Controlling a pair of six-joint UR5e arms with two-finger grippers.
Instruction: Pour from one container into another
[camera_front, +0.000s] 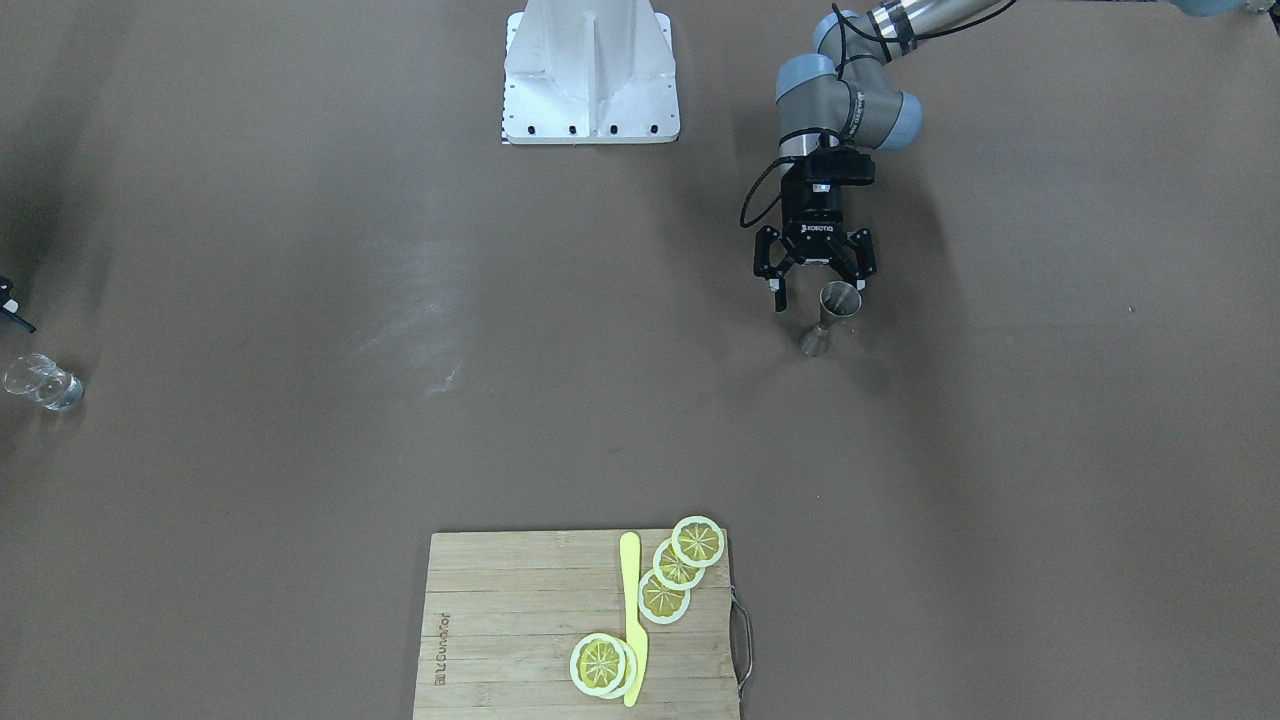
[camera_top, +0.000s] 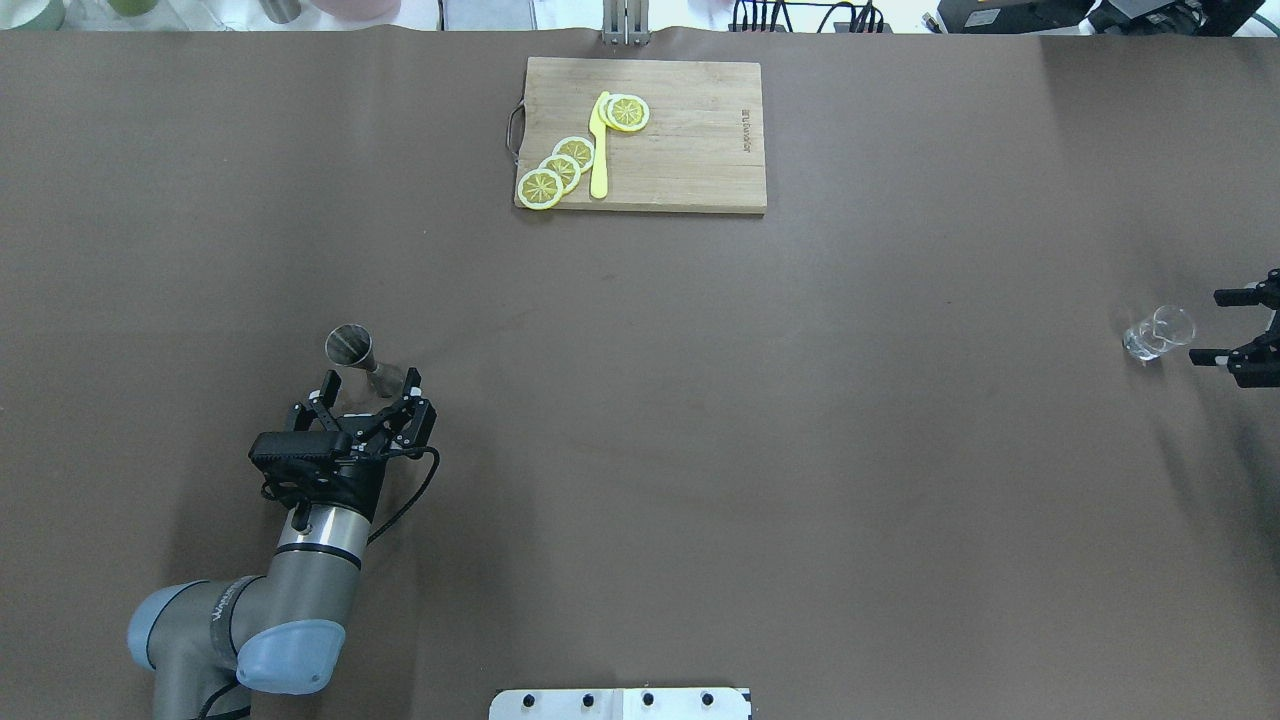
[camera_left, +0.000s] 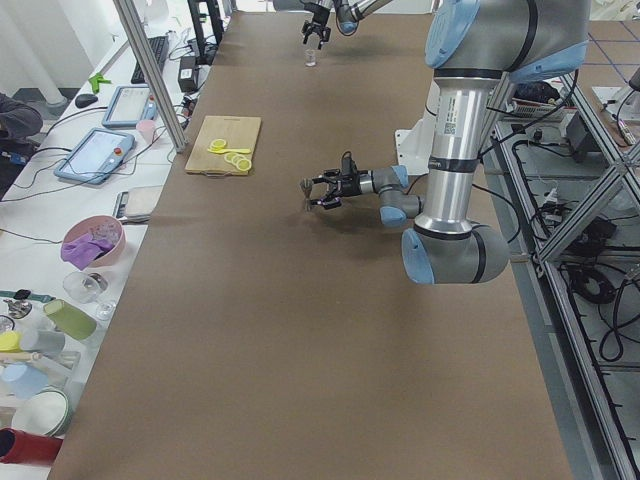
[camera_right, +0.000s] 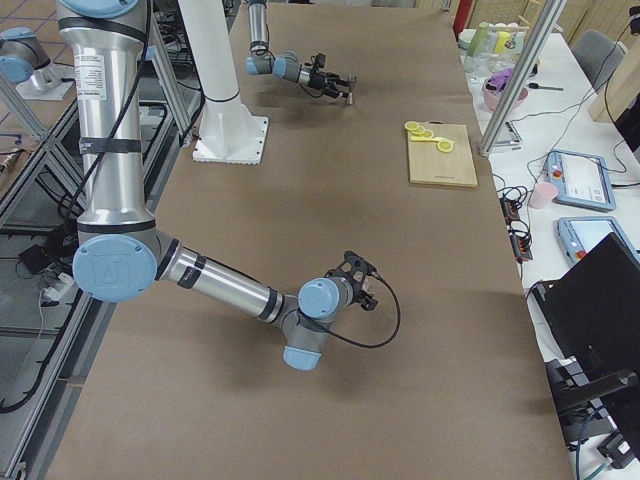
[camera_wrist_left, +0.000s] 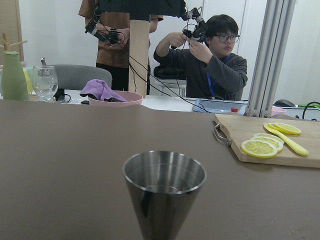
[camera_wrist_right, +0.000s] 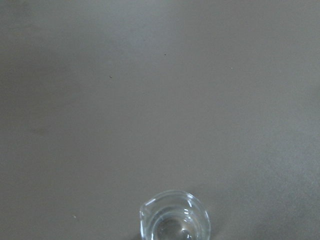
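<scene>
While the left end effector (camera_top: 370, 382) hangs low over the brown worktop (camera_top: 700, 420) with its jaws spread wide, the metal jigger (camera_top: 352, 348) stands upright just ahead of its fingertips, gripped by nothing. Well apart, near the worktop's opposite end, the clear glass (camera_top: 1157, 334) stands upright just in front of the right end effector (camera_top: 1215, 326), whose jaws are also wide apart and empty. A wooden cutting board (camera_top: 700, 150) carrying lemon slices (camera_top: 560, 170) lies at the far edge.

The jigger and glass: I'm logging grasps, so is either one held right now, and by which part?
Neither is held. The left gripper is open by the jigger; the right gripper is open beside the glass.
</scene>
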